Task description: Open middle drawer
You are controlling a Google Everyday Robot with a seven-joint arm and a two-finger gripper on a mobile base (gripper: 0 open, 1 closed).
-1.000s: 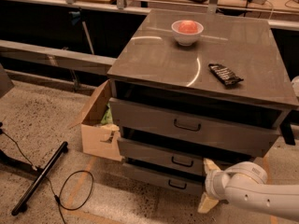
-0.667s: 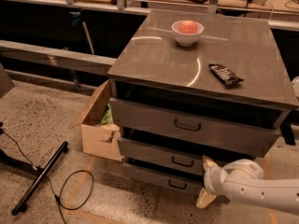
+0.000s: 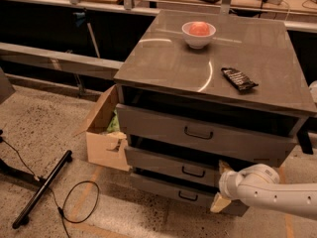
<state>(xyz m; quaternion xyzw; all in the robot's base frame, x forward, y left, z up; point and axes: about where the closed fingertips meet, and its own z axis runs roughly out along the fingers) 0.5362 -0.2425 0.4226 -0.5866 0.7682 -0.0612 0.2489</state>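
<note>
The grey cabinet has three drawers. The middle drawer (image 3: 163,163) has a mid-height front and a small dark loop handle (image 3: 192,171) at its centre. Its front stands a little ahead of the cabinet body and no tray shows. My gripper (image 3: 222,184) is at the right end of the middle and bottom drawer fronts, to the right of the handle. Its two tan fingertips (image 3: 225,166) are spread apart, one above the other, with nothing between them. The white arm (image 3: 267,192) comes in from the right edge.
The taller top drawer (image 3: 198,133) and the slim bottom drawer (image 3: 187,196) frame the middle one. On the cabinet top are a white bowl (image 3: 198,32) and a dark packet (image 3: 238,79). An open cardboard box (image 3: 105,133) stands left of the cabinet. A black stand and cable (image 3: 44,187) lie on the floor.
My gripper has moved down slightly along the right end of the drawer fronts. The drawers have not moved.
</note>
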